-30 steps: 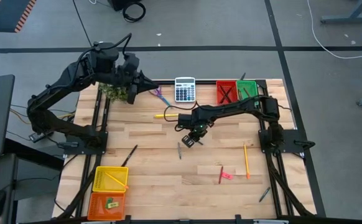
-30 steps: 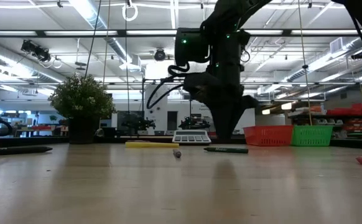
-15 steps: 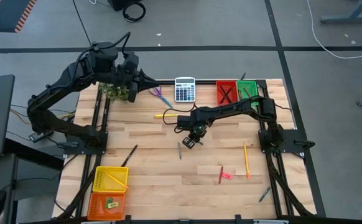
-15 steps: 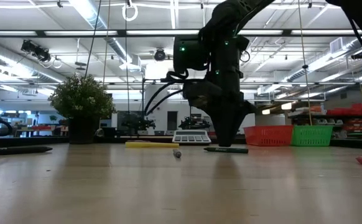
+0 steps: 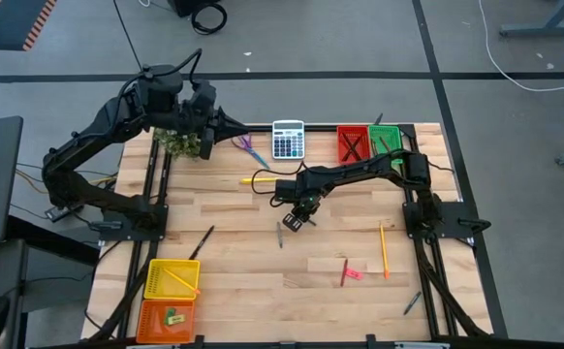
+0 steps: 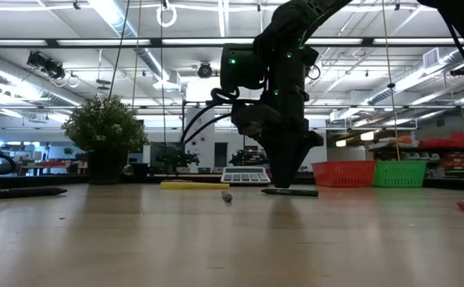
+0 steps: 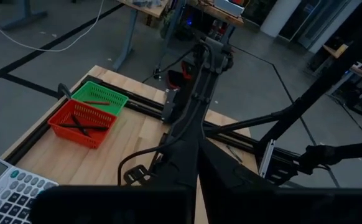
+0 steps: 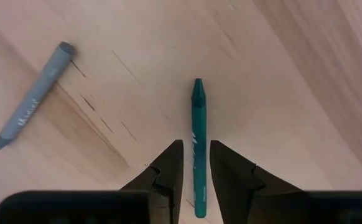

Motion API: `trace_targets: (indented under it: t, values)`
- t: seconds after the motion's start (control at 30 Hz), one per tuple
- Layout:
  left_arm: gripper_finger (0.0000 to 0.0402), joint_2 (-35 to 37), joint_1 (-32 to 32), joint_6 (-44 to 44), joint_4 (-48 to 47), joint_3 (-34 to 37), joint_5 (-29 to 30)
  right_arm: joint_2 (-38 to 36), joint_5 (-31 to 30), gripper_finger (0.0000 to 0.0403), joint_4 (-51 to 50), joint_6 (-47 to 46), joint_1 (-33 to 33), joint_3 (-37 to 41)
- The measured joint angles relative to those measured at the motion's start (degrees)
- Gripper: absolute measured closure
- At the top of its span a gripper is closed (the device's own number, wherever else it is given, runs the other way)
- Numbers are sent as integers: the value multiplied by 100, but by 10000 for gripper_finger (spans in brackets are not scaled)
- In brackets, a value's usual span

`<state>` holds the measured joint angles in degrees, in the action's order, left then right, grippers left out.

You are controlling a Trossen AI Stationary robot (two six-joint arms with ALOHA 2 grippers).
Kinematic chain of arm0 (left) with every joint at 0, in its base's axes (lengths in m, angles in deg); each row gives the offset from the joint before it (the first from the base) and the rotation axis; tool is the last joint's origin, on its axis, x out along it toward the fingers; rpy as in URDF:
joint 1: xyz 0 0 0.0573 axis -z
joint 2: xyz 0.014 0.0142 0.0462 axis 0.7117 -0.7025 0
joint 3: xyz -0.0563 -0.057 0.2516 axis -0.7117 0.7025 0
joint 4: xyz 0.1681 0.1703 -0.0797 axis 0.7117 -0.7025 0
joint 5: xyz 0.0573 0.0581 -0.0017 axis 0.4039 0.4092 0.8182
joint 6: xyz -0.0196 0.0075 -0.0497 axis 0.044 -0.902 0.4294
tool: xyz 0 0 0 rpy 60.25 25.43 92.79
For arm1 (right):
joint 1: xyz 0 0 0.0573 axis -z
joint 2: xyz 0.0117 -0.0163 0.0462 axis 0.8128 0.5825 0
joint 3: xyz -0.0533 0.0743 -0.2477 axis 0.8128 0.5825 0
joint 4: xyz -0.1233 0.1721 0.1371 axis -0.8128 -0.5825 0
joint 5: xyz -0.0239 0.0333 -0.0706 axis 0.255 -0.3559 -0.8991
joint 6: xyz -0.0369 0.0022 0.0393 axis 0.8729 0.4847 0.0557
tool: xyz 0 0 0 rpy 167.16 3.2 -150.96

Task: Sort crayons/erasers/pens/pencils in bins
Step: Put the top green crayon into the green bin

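The right gripper [image 8: 194,180] has sunk lower since a second ago, fingers narrowly parted astride the green crayon [image 8: 197,144] lying mid-table. The right wrist view alone shows it unpinched, plus a grey crayon [image 8: 33,103] beside it. From above: four bins, yellow [image 5: 172,278], orange [image 5: 169,320], red [image 5: 352,143], green [image 5: 385,141]. The left gripper [image 5: 226,123] hangs closed, empty, at the far edge

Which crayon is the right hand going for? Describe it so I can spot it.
Find the calculator at the table's far edge, then come toward the middle to the right hand. The green crayon lies between its fingers; the neighbouring crayon is grey.
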<state>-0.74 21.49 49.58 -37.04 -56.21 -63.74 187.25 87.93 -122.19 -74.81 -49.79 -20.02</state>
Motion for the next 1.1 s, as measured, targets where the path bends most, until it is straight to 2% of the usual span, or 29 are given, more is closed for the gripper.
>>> trace_targets:
  t: [0.4, 0.63, 0.93, 1.1]
  values:
    - [389, 0, 0, -10, 42, 0, 0, -35, -38, 317, 113, -101, 4, 358]
    - [379, 0, 0, -69, 39, 2, 0, -35, -30, 318, 139, -164, 4, 387]
    - [385, 0, 0, -70, 37, 2, 0, -26, -62, 358, 122, -140, 20, 393]
    - [389, 0, 0, -68, 37, 2, -2, -22, -72, 361, 132, -133, 26, 398]
